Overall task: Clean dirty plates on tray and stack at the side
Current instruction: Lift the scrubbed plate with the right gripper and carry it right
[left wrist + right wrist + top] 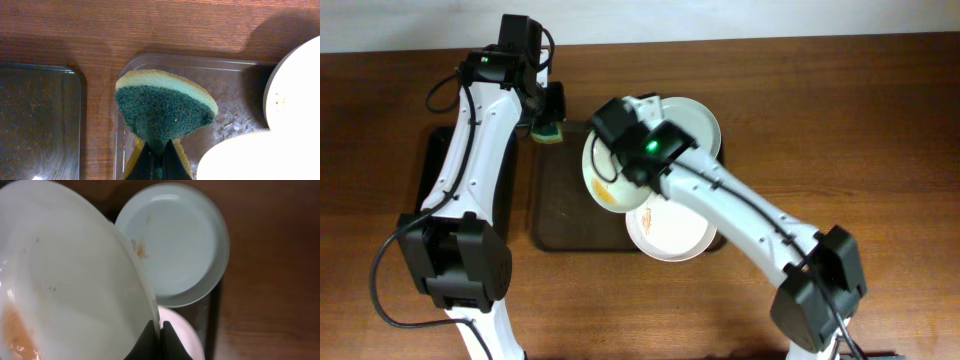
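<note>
- My right tool (161, 327) was clamped on the rim of a white plate (65, 280). It held the plate tilted and lifted over the tray (555, 215), with its orange-brown smear facing up.
- I judged this plate stiff, smooth and breakable. With only a thin edge between the fingers, it could have slipped or swung if I pressed hard with the scrubber.
- The rim was the only sensible hold, since the shallow well offered nothing to pinch.
- The blue-green plate (175, 245) lay flat at the tray's far right end with a small smear near its rim.
- The second white plate (670, 235) lay flat at the tray's near edge, partly under my right arm and also smeared.
- My left tool (159, 150) was closed on a sponge (162, 107), soft and squashed at the pinch, green scouring face outward.
- The left arm reached forward over the tray's far left corner, beside the black tray (35, 120). The sponge was near the lifted plate but apart from it.
- The right arm stretched diagonally from the near right of the bench (840, 110), wrist turned to tip the plate.
</note>
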Controlling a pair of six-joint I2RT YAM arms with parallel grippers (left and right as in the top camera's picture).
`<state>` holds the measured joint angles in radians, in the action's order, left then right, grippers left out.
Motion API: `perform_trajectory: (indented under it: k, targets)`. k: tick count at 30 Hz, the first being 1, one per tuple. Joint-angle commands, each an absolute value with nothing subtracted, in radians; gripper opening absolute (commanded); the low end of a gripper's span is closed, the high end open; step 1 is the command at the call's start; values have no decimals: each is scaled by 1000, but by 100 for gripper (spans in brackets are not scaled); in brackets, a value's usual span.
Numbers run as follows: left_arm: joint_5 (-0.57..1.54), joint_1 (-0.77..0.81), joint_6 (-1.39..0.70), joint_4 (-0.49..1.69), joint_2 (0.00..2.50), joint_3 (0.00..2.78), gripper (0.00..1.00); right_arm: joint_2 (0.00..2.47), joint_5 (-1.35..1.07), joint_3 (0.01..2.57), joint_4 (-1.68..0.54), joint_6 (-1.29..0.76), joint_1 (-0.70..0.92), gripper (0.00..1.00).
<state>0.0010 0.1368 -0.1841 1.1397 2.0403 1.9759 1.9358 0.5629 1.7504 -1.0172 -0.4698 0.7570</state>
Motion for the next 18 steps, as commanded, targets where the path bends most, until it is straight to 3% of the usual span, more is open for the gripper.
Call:
perform_trajectory:
  k: [1, 18]
  targets:
    - [12, 130, -186, 1135, 2046, 1980, 1, 1922, 851, 1765, -1010, -518, 839, 4]
    - [12, 130, -186, 1138, 2046, 1980, 1, 1953, 1426, 1765, -1014, -672, 1002, 4]
